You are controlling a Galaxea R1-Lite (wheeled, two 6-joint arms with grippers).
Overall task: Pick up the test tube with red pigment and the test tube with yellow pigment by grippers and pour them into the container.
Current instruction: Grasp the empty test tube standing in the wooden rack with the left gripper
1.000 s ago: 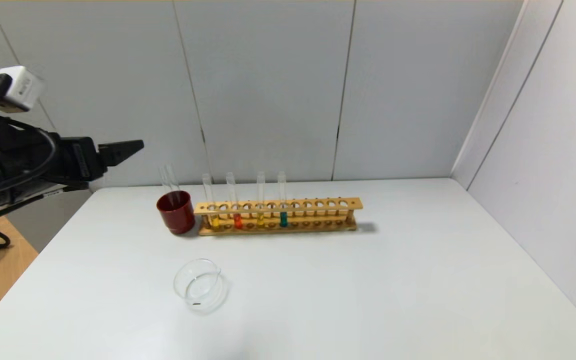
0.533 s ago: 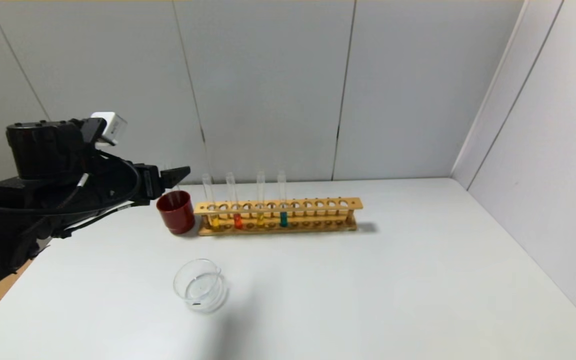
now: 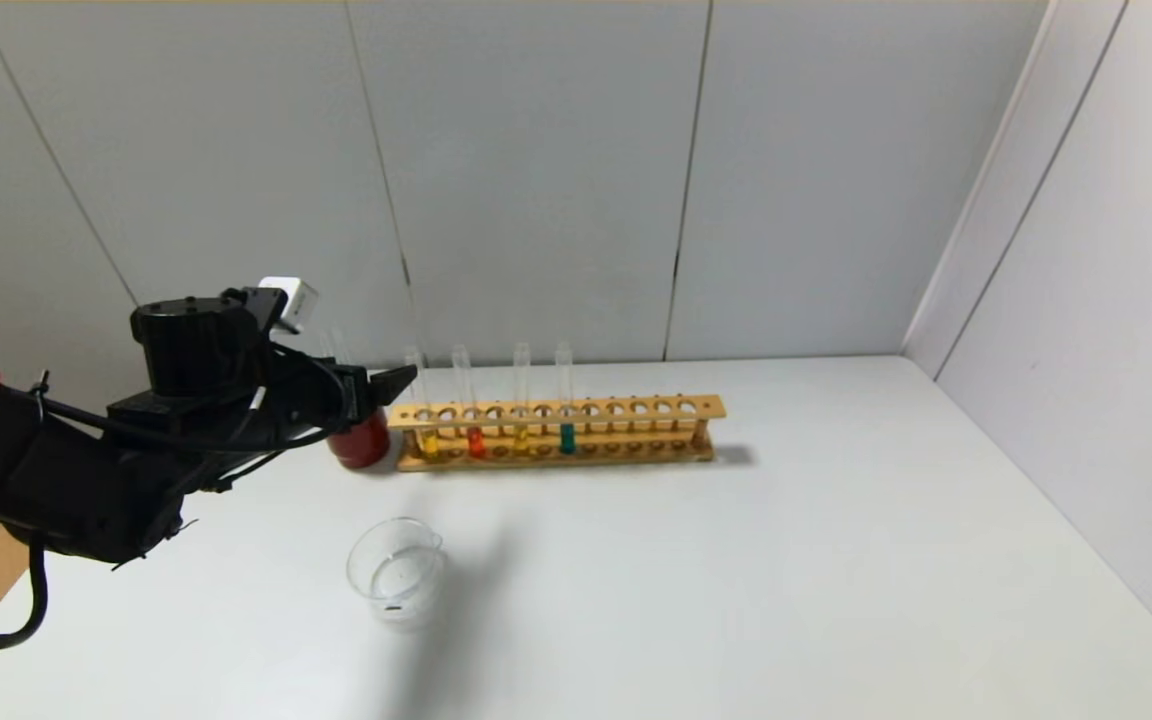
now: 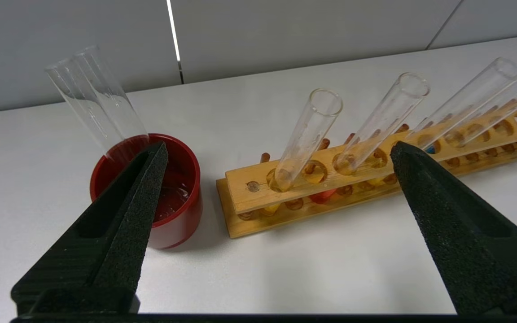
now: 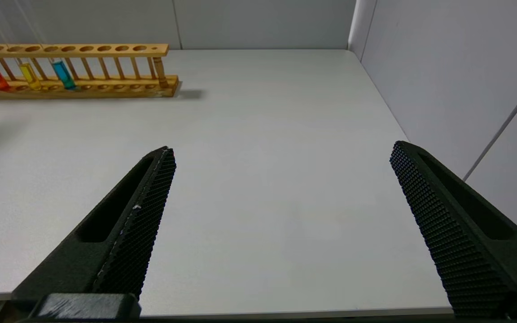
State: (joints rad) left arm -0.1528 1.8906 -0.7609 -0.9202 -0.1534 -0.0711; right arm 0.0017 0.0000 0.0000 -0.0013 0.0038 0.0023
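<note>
Starting with the head view: left claw (image 3: pixel 398 380) hangs beside the dark red cup (image 3: pixel 361 445), at the left end of the wooden rack (image 3: pixel 556 432) on the worktop (image 3: pixel 736 560). Rack holds four tubes: the test tube with yellow pigment (image 3: pixel 520 395) is third from that end, the test tube with red pigment (image 3: pixel 464 395) second, plus one dull yellow and one teal. The container (image 3: pixel 398 572) sits nearer you, well apart from the rack.

Left wrist view: claw spread wide, holding nothing. Two empty tubes lean in the cup. Thin, slick, fragile glass, I'd judge; grip the bare upper wall gently.

Right wrist view: right claw (image 5: pixel 281 154) spread, empty, over bare worktop, far from the rack.
</note>
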